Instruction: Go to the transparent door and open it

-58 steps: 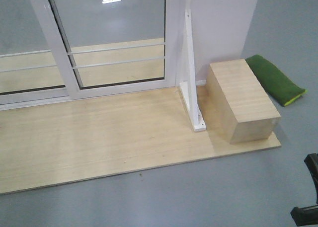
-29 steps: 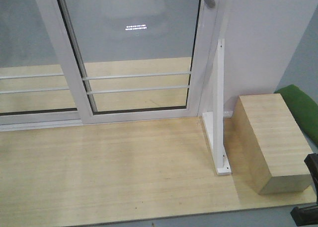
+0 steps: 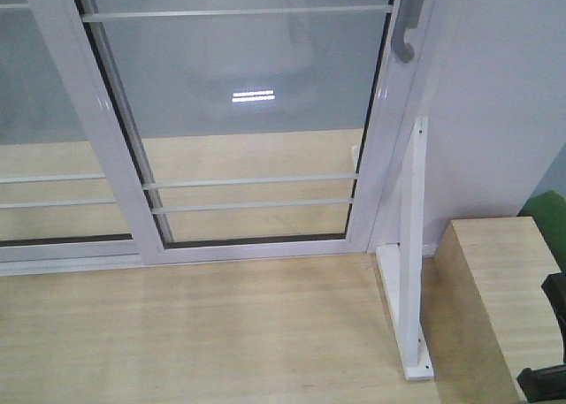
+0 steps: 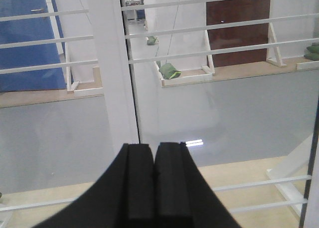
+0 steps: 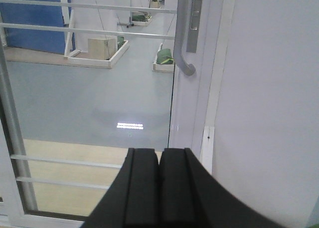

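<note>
The transparent door [image 3: 256, 112] is a clear glass panel in a white frame with thin white horizontal bars. Its curved grey handle [image 3: 405, 33] sits on the right frame edge at the top of the front view. The door looks closed against the white wall. In the right wrist view the handle [image 5: 182, 38] hangs above and slightly right of my right gripper [image 5: 159, 153], which is shut and empty. In the left wrist view my left gripper [image 4: 154, 150] is shut and empty, facing the white frame post [image 4: 117, 63] between the two panels.
A similar glass panel without a handle [image 3: 44, 156] stands to the left. A white support bracket [image 3: 411, 262] stands on the wooden platform [image 3: 221, 333] right of the door. A wooden box [image 3: 504, 307] lies beside it, with a black robot part [image 3: 548, 342] at the right edge.
The view has moved forward and left toward the door. The door now fills more of the frame and its grey handle has come further into view. Both grippers stay shut.
</note>
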You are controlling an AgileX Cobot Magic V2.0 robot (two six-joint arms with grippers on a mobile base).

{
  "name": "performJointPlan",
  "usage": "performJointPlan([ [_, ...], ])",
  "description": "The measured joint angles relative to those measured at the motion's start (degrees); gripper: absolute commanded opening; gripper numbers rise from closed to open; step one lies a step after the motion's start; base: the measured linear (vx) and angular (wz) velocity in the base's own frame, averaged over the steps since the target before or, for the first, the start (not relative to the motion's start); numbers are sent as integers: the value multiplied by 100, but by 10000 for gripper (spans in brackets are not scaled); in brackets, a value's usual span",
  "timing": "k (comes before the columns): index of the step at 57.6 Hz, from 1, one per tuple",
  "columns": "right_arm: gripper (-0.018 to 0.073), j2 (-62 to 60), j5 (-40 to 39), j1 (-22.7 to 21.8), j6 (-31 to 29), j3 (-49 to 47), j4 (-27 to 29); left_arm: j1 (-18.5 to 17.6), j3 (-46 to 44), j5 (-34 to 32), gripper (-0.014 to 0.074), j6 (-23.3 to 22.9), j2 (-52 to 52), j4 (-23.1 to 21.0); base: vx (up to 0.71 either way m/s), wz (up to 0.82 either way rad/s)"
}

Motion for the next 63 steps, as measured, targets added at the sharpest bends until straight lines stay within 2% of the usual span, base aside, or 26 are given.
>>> performJointPlan([
  [26,0,0,0,0,0,0,0,0,0,0,4,0,0,0,24,7],
  [63,0,0,0,0,0,0,0,0,0,0,4,0,0,0,9,3],
])
